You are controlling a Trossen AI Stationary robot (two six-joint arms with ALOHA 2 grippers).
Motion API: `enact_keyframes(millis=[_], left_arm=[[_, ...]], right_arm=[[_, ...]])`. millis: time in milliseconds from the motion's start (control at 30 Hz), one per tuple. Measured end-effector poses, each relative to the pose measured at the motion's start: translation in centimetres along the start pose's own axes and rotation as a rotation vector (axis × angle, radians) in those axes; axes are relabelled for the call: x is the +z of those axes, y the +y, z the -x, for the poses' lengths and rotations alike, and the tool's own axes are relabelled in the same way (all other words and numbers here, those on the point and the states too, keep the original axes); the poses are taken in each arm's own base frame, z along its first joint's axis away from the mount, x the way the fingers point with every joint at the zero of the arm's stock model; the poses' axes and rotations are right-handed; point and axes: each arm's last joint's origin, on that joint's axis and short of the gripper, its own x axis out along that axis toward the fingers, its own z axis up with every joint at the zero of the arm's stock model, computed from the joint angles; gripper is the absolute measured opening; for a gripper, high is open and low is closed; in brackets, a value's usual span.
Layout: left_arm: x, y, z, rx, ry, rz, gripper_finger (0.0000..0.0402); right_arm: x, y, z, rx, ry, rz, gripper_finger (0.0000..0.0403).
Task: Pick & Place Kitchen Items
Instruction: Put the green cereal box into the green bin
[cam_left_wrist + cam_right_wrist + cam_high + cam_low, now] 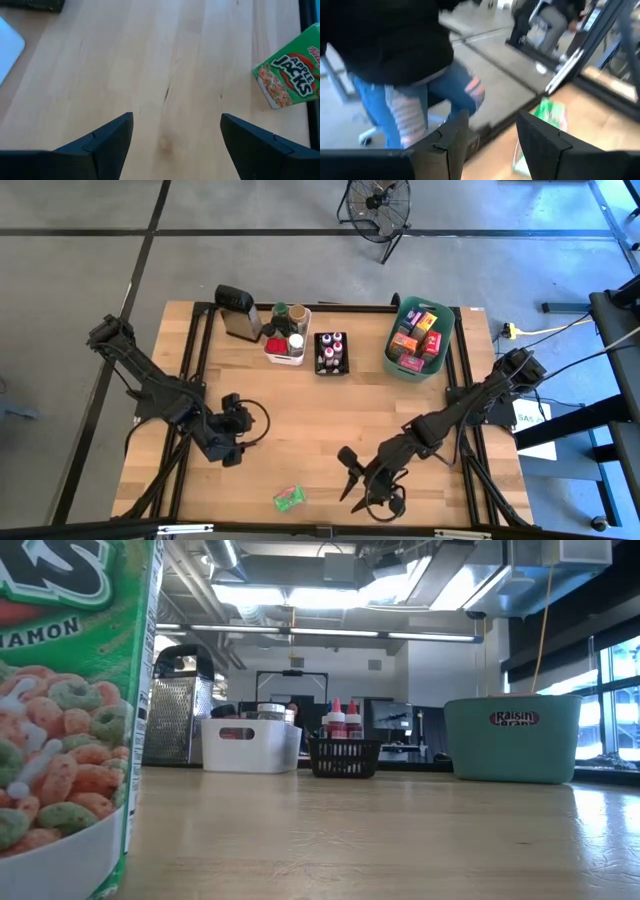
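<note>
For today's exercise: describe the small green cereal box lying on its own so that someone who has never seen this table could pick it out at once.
Start at the wooden table, then go to its near edge, opposite the bins. The green cereal box lies there between the two arms. It is the only grocery loose on the wood; the others sit in bins.

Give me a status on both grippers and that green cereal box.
Left gripper open, empty, over bare table. Right gripper open, empty, near the front edge. Green cereal box lies loose between them. Nothing blocking it.

Glossy cardboard cereal box [288, 498] lies on smooth pale wood table [300, 420].
</note>
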Motion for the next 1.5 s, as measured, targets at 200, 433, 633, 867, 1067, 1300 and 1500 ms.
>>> enact_keyframes(millis=[200, 433, 633, 867, 1067, 1300, 1500], left_arm=[[-0.2, -0.2, 0.2, 0.020, -0.034, -0.007, 0.0295], [-0.7, -0.8, 0.6, -0.002, -0.035, 0.021, 0.0297], [-1.2, -1.2, 1.0, -0.004, -0.060, 0.000, 0.0297], [-1.7, -1.7, 1.4, -0.021, -0.065, -0.027, 0.0297], [-1.7, -1.6, 1.4, 0.009, -0.102, -0.078, 0.0297], [-1.6, -1.6, 1.4, 0.034, -0.126, -0.131, 0.0295], [-1.6, -1.6, 1.4, 0.034, -0.126, -0.126, 0.0294]], right_arm=[[0.5, -1.1, 0.2, -0.040, -0.071, -0.036, 0.0168], [0.2, -1.7, 0.3, -0.115, -0.032, 0.063, 0.0203], [0.0, -3.0, 0.7, -0.087, -0.052, 0.078, 0.0234], [-0.5, -4.4, 1.1, -0.168, -0.026, -0.025, 0.0241], [-1.0, -3.4, 0.6, -0.352, 0.087, -0.034, 0.0241], [-0.2, -1.3, 0.1, -0.420, 0.082, 0.081, 0.0241], [-0.1, -1.0, 0.0, -0.424, 0.063, 0.008, 0.0242]])
